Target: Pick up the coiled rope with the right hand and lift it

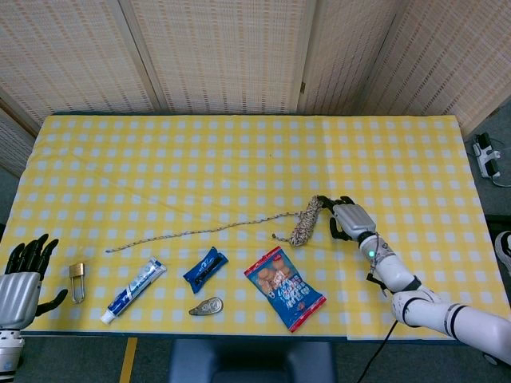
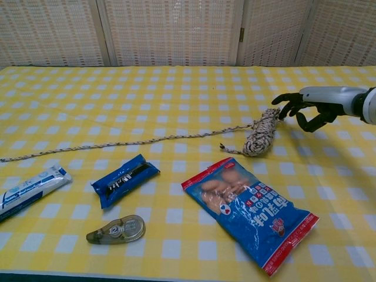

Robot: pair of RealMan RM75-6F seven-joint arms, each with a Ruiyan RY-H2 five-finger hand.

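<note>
A table (image 1: 239,152) under a yellow-and-white checked cloth stands before pale woven folding screens (image 1: 223,52) along the far side. Grey floor (image 1: 499,128) shows at right, lit evenly.

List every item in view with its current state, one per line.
coiled rope: flat on the table, not lifted, loose tail trailing left
right hand: open, fingers spread, at the coil's far end
left hand: open, at the table's near left corner
padlock: shackle closed, lying flat
toothpaste tube: capped, lying flat
snack bag: sealed, lying flat
</note>
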